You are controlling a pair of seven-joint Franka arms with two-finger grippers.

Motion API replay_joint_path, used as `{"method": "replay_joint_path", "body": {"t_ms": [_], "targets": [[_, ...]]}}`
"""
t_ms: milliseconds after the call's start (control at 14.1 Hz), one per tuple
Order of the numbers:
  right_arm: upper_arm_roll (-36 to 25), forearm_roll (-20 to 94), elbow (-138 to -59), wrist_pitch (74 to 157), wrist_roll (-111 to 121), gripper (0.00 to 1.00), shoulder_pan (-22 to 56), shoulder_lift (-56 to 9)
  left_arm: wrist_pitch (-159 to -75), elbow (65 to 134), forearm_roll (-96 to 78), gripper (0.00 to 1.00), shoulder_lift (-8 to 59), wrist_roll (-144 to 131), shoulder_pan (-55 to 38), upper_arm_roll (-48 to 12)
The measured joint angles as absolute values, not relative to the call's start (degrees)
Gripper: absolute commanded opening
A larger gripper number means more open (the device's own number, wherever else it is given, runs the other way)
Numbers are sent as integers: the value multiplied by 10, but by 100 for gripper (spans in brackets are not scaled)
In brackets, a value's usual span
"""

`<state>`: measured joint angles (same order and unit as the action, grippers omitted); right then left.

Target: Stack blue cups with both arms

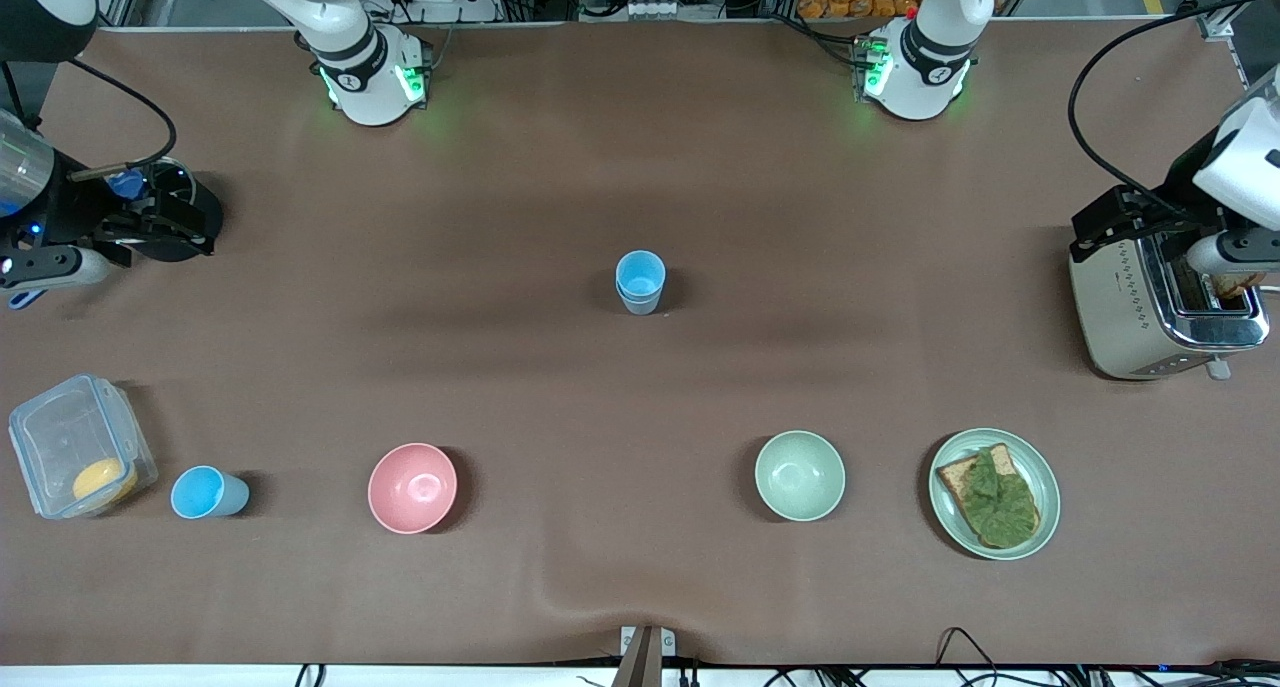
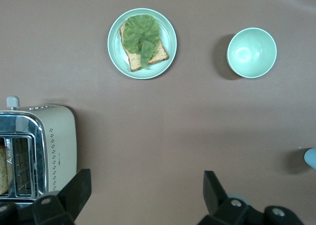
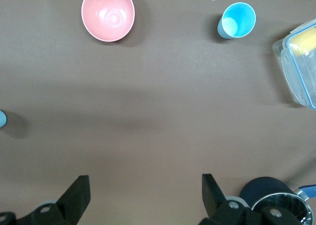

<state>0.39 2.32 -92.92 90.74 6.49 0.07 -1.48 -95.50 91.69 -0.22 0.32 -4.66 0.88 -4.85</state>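
Two blue cups point(image 1: 640, 282) stand nested in the middle of the table. A single blue cup point(image 1: 208, 492) point(image 3: 237, 20) stands toward the right arm's end, between a clear container and a pink bowl, nearer the front camera. My right gripper point(image 3: 144, 190) hangs open and empty over bare table near that end. At the other end my left gripper point(image 2: 144, 193) is also open and empty, over bare table beside a toaster. Only a sliver of the nested cups shows at the edge of each wrist view point(image 2: 311, 158) point(image 3: 2, 118).
A pink bowl point(image 1: 412, 487) and a pale green bowl point(image 1: 799, 475) stand nearer the front camera. A plate point(image 1: 1045, 472) carries bread with lettuce. The toaster point(image 1: 1130, 307) is at the left arm's end. The clear lidded container point(image 1: 50, 437) and a black appliance point(image 1: 175, 222) are at the right arm's end.
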Motion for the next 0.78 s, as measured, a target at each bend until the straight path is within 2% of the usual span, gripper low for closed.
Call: {"method": "replay_joint_path", "body": {"t_ms": [778], "targets": [[4, 23, -929, 907, 65, 100, 1, -15, -954, 917, -2, 100, 5, -47, 8, -67]]}}
